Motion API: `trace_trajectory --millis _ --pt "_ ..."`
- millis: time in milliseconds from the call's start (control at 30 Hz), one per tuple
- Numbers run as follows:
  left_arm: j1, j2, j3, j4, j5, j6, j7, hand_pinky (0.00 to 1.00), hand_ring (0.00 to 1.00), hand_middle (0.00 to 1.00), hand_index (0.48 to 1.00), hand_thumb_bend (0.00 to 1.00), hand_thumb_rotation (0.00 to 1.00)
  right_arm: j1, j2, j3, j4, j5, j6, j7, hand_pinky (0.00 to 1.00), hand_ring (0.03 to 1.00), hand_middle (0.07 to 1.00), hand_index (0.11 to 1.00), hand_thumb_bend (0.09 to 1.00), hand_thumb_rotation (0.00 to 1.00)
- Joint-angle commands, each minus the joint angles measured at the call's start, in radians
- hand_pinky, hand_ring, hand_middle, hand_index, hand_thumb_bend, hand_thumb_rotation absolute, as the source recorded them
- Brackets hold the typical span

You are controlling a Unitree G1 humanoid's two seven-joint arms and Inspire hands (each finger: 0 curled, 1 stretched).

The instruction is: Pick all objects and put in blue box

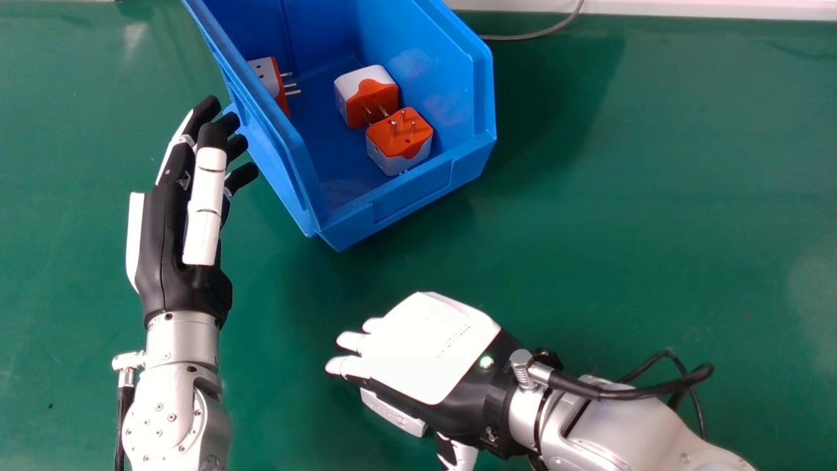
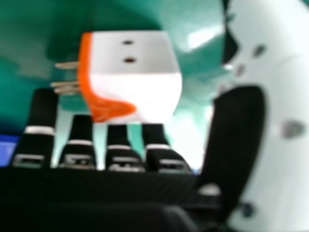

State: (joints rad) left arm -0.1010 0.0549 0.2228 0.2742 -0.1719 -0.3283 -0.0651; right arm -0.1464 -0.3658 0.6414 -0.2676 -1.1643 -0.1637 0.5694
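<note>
A white plastic plug adapter (image 2: 137, 92) sits on the green table (image 1: 654, 229), partly under the right hand (image 1: 428, 347) and well apart from the box. It is a rounded block with one bright orange face; metal pins stick out from that face, and an orange tongue curves from it onto the white side. Another white face carries two dark round holes. In the head view, a pale edge of it shows past the hand's side.

The right hand is back up, its fingers loosely extended and its thumb apart from the adapter, which is not gripped.

The left hand (image 1: 163, 242) is open and empty, fingers nearly straight, just beside the blue plastic box (image 1: 409, 196).

Three more orange-and-white adapters lie in the box. One (image 1: 265, 75), partly hidden by the left wall, shows holes on its white face, pins pointing right. The middle one (image 1: 366, 95) has a white top and orange pin face; near the front lip, another (image 1: 400, 140) lies with its orange face and metal pins up.
</note>
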Motion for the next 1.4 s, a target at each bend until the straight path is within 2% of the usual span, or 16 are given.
trace_trajectory --millis 0,200,333,533,633,900,1067,1200,1367 --pt "0.005 0.004 -0.002 -0.012 0.007 -0.023 0.000 0.81 0.86 0.87 0.868 0.64 0.78 -0.013 0.004 0.008 0.003 0.000 -0.008 -0.012 0.68 0.902 0.933 0.873 0.735 0.00" --pt "0.006 -0.001 -0.001 -0.023 0.006 -0.009 0.009 0.81 0.86 0.87 0.868 0.64 0.78 -0.011 0.006 0.017 0.015 -0.002 -0.003 -0.013 0.68 0.899 0.930 0.871 0.732 0.00" --pt "0.006 -0.001 -0.001 -0.024 0.000 -0.008 0.005 0.80 0.86 0.87 0.867 0.64 0.79 -0.014 0.003 0.020 0.023 -0.004 -0.009 -0.032 0.68 0.900 0.929 0.870 0.725 0.00" --pt "0.007 0.002 0.000 -0.022 -0.001 -0.012 0.000 0.80 0.86 0.87 0.867 0.64 0.79 -0.019 0.001 0.021 0.035 -0.001 -0.019 -0.055 0.68 0.897 0.924 0.865 0.719 0.00" --pt "0.008 0.003 -0.001 -0.024 0.007 -0.012 0.005 0.80 0.86 0.87 0.867 0.64 0.79 -0.027 -0.001 0.021 0.035 0.001 -0.024 -0.051 0.67 0.891 0.918 0.860 0.719 0.00" --pt "0.006 0.004 -0.001 -0.020 0.012 -0.015 0.009 0.80 0.86 0.86 0.867 0.64 0.79 -0.042 -0.001 0.018 0.042 0.000 -0.026 -0.044 0.66 0.872 0.900 0.842 0.715 0.00" --pt "0.008 0.002 -0.001 -0.030 0.007 -0.005 0.009 0.80 0.85 0.86 0.866 0.64 0.80 -0.051 -0.001 0.011 0.046 -0.001 -0.019 -0.044 0.65 0.859 0.891 0.829 0.714 0.00" --pt "0.009 0.003 -0.001 -0.031 0.010 -0.006 0.012 0.80 0.86 0.86 0.866 0.64 0.80 -0.054 -0.005 0.011 0.057 -0.002 -0.026 -0.062 0.65 0.855 0.889 0.824 0.708 0.00" --pt "0.010 0.003 -0.001 -0.033 0.003 -0.003 0.005 0.80 0.86 0.86 0.866 0.64 0.79 -0.059 -0.006 0.013 0.071 -0.002 -0.030 -0.077 0.65 0.844 0.884 0.815 0.705 0.00"
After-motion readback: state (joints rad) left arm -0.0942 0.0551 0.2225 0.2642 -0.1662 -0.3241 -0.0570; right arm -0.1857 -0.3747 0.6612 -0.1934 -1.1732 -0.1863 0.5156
